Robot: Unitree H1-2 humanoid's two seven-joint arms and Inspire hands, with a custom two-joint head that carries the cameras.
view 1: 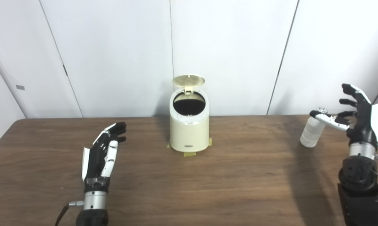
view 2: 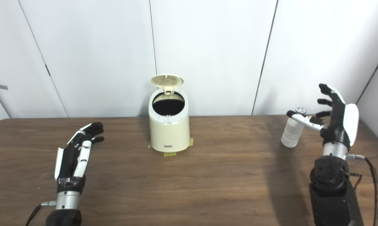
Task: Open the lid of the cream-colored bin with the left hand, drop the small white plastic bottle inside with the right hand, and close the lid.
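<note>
The cream-colored bin (view 1: 189, 133) stands at the back middle of the wooden table (view 1: 245, 175). Its round lid (view 1: 189, 80) is tipped up and the dark opening shows. My left hand (view 1: 102, 153) rests low over the table to the bin's left, open and holding nothing. The small white plastic bottle (view 1: 310, 135) stands at the far right, leaning slightly. My right hand (view 1: 360, 116) is just right of it with fingers spread, and its thumb lies across the bottle's top. The fingers are not wrapped around the bottle.
Yellow tape (view 1: 189, 153) shows at the foot of the bin. White wall panels (view 1: 232, 47) rise directly behind the table's back edge. Bare wood lies between the bin and each hand.
</note>
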